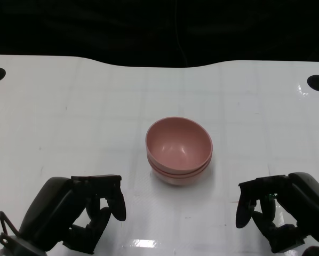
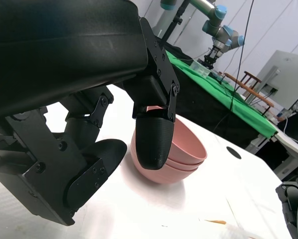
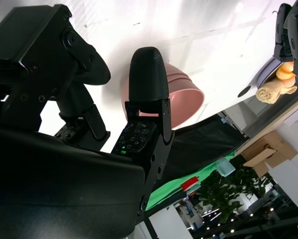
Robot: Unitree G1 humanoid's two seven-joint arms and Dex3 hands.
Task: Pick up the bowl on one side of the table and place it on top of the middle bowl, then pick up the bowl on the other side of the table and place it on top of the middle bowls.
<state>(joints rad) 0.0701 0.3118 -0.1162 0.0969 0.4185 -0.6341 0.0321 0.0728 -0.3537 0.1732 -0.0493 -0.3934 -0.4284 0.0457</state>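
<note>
Pink bowls (image 1: 179, 152) sit nested in one stack at mid-table (image 1: 69, 117); left hand (image 1: 90, 213) and right hand (image 1: 271, 210) flank the stack, fingers nearly closed, grasping nothing.

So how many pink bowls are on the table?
3, all nested in one stack at the table's middle, between the two hands. The left wrist view shows three rims; anything nested deeper would be hidden.

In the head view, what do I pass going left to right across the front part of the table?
Left robot hand → stack of pink bowls → right robot hand. Both hands rest apart from the stack and hold nothing.
</note>
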